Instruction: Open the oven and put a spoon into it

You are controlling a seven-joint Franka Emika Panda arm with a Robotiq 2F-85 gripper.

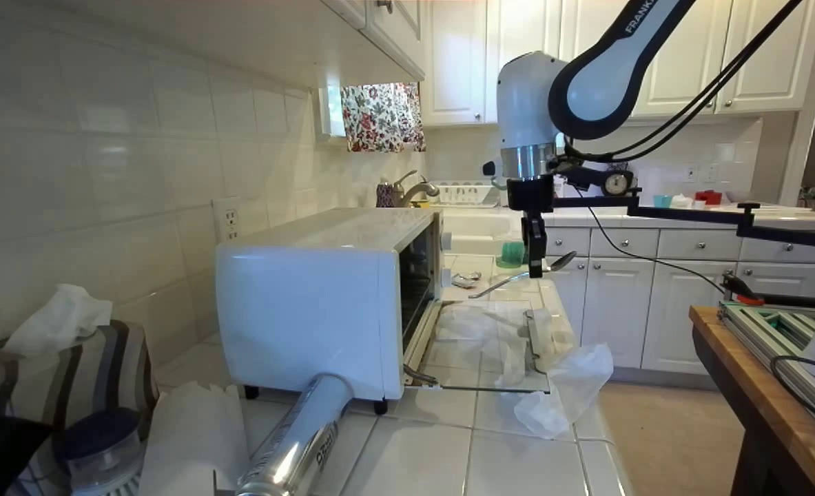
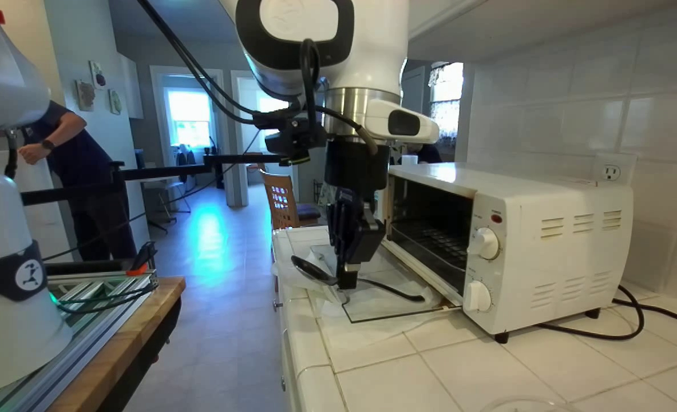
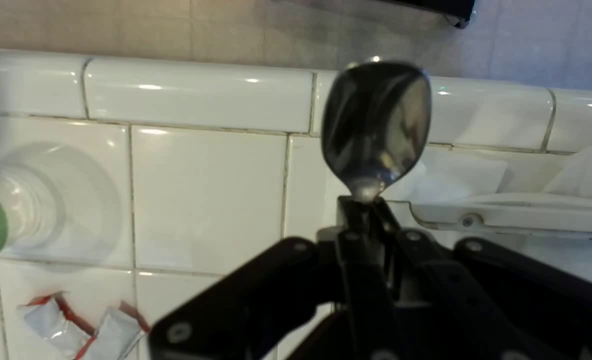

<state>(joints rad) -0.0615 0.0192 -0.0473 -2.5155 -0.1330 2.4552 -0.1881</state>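
One shiny metallic roll (image 1: 302, 441) lay nearest in an exterior view, on a tabletop (image 1: 424, 455) of glossy square white tiles; near it stood one striped tissue holder (image 1: 97, 372) with a white tissue (image 1: 63, 318) poking from its top. Just past the roll sat one white, boxy oven (image 1: 304, 310) with rounded edges, carrying two round white knobs (image 2: 486, 243), one above the other, and a wire rack (image 2: 438, 236) inside its dark, open cavity. Its single glass door (image 1: 461, 353) lay lowered, with crumpled translucent sheets (image 1: 564, 394) around its outer edge, too tangled to count; whether some sat over or under the glass could not be told. Near the door, outside the oven, one metal spoon (image 3: 376, 125) hung tilted, the jaws of the black gripper (image 1: 535, 270) pinching it just behind the smooth oval bowl, its thin handle slanting down toward the oven. Whether the handle's tip touched anything was unclear. Two small crinkled packets (image 3: 58, 326), silvery with red edges, lay farther along the tiles, near one clear container (image 3: 28, 210) with a green top, its contents indistinct. Behind these came one white sink (image 1: 476, 223) with one curved faucet (image 1: 417, 191), one white dish rack (image 1: 463, 196), one curtain (image 1: 383, 117) printed with small flowers, and four visible drawers (image 1: 679, 244) with round pulls above panelled white cupboard doors (image 1: 615, 313).
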